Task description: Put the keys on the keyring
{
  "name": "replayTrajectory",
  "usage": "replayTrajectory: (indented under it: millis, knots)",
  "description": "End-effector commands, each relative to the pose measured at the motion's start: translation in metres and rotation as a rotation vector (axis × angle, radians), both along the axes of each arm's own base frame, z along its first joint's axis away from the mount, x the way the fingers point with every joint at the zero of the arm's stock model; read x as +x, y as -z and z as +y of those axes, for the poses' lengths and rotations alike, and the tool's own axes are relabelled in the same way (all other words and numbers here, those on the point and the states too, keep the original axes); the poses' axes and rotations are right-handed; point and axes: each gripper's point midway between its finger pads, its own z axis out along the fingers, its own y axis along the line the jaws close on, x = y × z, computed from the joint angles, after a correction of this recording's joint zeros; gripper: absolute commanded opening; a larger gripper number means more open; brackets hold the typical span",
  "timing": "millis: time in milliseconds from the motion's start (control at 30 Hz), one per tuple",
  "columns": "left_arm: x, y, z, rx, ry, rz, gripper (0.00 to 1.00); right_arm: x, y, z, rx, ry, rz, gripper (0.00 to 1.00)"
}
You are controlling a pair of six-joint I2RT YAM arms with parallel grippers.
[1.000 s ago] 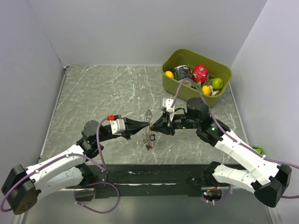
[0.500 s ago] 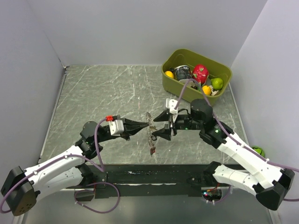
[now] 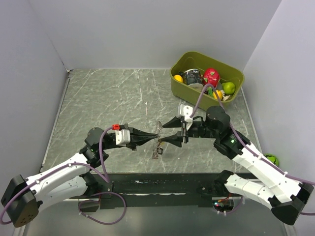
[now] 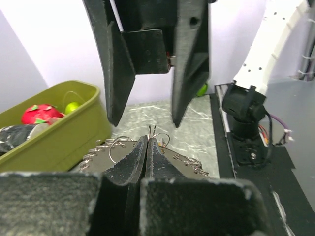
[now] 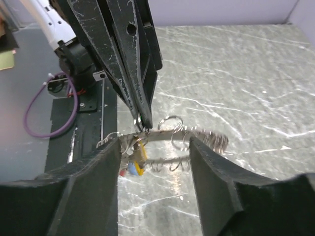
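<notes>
Right fingers sprung apart, still close beside keyring. Left fingers pressed together, pinching keyring at frame centre, above bench. Ring hangs just left of spread pair, capped keys dangling beneath.

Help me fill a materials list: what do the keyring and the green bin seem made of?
The keyring looks like metal: thin silvery wire that glints under the light. The bin is probably plastic: olive green, smooth moulded walls with a dull sheen.
</notes>
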Motion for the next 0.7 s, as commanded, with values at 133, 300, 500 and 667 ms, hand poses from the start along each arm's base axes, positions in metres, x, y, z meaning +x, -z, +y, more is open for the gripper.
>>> replayTrajectory:
  millis: [133,300,500,667]
  knots:
    - [-0.0147,-0.0252,0.0003,-0.051,0.068,-0.094,0.01,-0.0062,-0.0167,0.0085,0.046,-0.075,-0.020,0.52]
    - [-0.0135,-0.0247,-0.0004,-0.046,0.065,-0.092,0.01,-0.0063,-0.0174,0.0093,0.050,-0.080,-0.020,0.43]
    - [-0.0131,-0.0225,-0.0024,-0.038,0.073,-0.084,0.01,-0.0081,-0.0181,0.0092,0.064,-0.083,-0.017,0.44]
    - [-0.0114,-0.0247,-0.0028,-0.038,0.066,-0.092,0.01,-0.0105,-0.0170,0.0122,0.061,-0.111,-0.004,0.39]
